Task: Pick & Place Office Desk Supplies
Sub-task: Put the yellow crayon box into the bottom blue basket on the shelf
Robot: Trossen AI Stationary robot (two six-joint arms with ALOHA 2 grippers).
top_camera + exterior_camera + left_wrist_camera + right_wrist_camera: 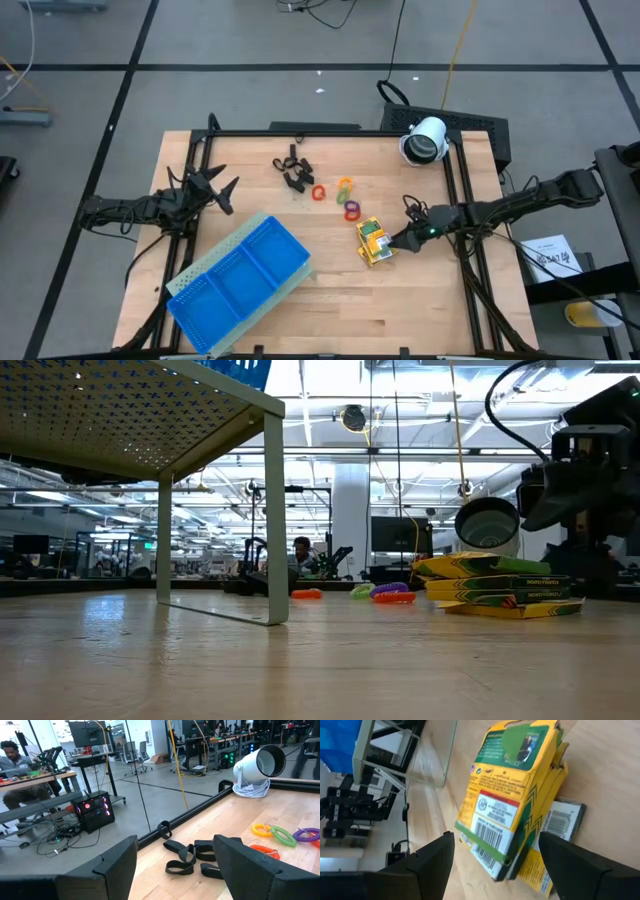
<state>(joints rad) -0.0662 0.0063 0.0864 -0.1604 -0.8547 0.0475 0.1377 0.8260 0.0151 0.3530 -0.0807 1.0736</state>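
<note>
From above, your right gripper (405, 240) sits right of centre in the frame, fingers spread, just beside the stacked yellow packs (373, 241) on the pale wood-plank table (420, 290). Above the packs lie the small rings (344, 195) in red, orange, green and purple, and further up-left the black clip-like pieces (293, 169) lie in a loose cluster. The left gripper (222, 190) waits at the left, jaws apart, above the blue tray (238, 281), whose perforated plastic body lies slanted at lower left. A white cylindrical device (425, 140) rests in the upper right corner. At table height, the flat printed cardboard packs (495, 586) are stacked unevenly at right, with rings (385, 593) further back, and the tray's perforated underside (110, 410) fills the upper left. Your left wrist camera shows black looped strap shapes (187, 857) at lower centre between its wide-spread fingers (112, 870), and coiled rings (280, 835) at the right edge. Your right wrist camera shows the glossy packs (512, 805), barcode facing you, framed by its parted fingers (575, 865) without touching.
</note>
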